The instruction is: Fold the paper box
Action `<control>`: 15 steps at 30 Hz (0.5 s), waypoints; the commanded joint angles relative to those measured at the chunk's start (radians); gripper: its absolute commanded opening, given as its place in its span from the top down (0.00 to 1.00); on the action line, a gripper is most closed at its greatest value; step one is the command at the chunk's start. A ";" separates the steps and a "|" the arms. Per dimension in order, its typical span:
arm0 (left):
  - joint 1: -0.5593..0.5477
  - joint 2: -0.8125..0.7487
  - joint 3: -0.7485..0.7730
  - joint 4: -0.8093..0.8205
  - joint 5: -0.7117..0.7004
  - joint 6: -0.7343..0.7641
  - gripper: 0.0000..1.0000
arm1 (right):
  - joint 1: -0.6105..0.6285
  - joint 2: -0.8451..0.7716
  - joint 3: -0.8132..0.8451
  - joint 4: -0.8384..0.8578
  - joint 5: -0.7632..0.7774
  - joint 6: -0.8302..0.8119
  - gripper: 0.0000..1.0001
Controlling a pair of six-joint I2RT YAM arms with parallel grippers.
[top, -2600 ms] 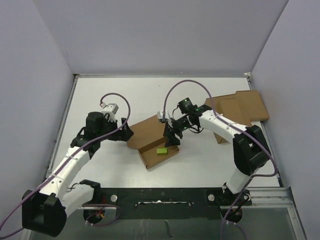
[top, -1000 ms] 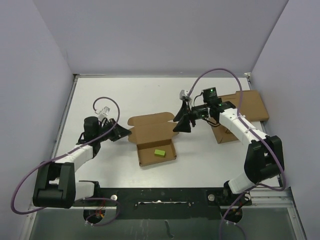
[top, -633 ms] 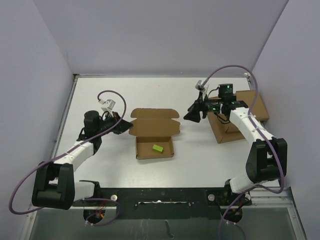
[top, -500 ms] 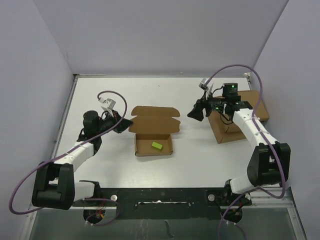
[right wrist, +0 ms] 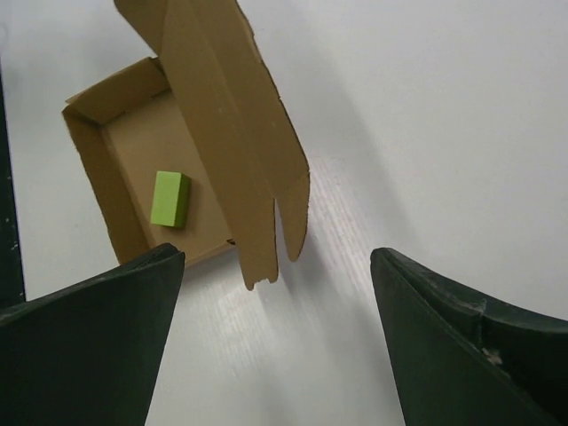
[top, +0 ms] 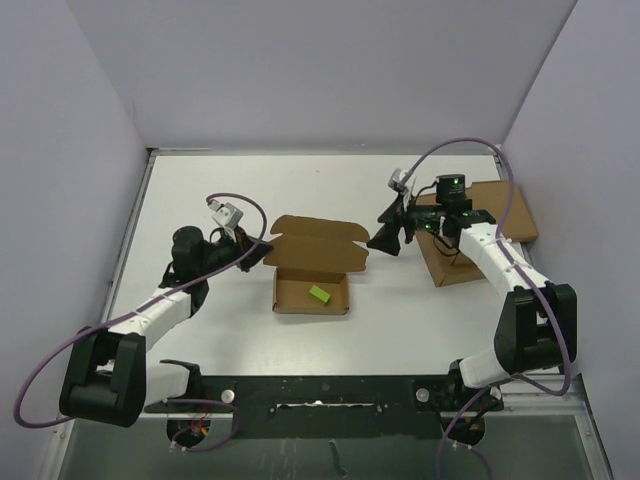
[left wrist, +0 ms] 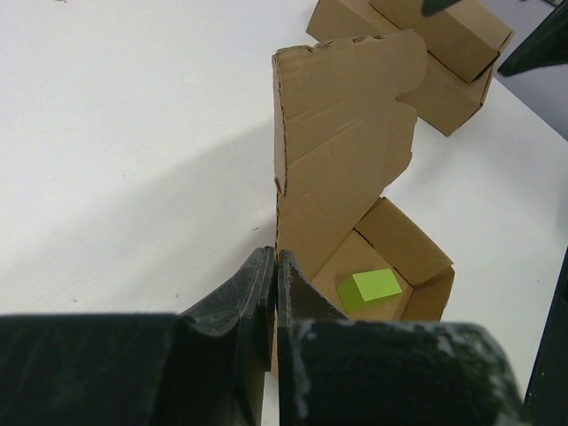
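The paper box (top: 312, 290) lies mid-table as an open brown tray with a green block (top: 319, 293) inside. Its lid (top: 318, 243) stands raised along the far side. My left gripper (top: 262, 254) is shut on the lid's left edge; in the left wrist view the cardboard (left wrist: 342, 169) runs down into the closed left gripper (left wrist: 276, 257), with the green block (left wrist: 369, 287) just beyond. My right gripper (top: 383, 240) is open just right of the lid. In the right wrist view the lid (right wrist: 226, 133) and green block (right wrist: 169, 198) lie ahead of the right gripper (right wrist: 275, 256), which holds nothing.
A flat brown cardboard slab with a squat brown box (top: 478, 228) on it lies at the right, under my right arm, and shows in the left wrist view as well (left wrist: 426, 53). Grey walls enclose the table on three sides.
My right gripper let go of the lid, opened wide and pulled back to the right. The box has turned square and its lid now stands more upright.
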 commanded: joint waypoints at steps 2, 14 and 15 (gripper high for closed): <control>-0.024 -0.038 0.007 0.024 -0.015 0.061 1.00 | -0.003 0.069 -0.027 0.050 -0.109 0.008 0.18; -0.038 -0.036 0.009 0.011 -0.024 0.069 1.00 | -0.003 0.180 -0.019 -0.017 -0.153 -0.001 0.28; -0.040 -0.036 0.009 0.010 -0.026 0.069 1.00 | 0.001 0.191 -0.019 -0.017 -0.159 0.002 0.28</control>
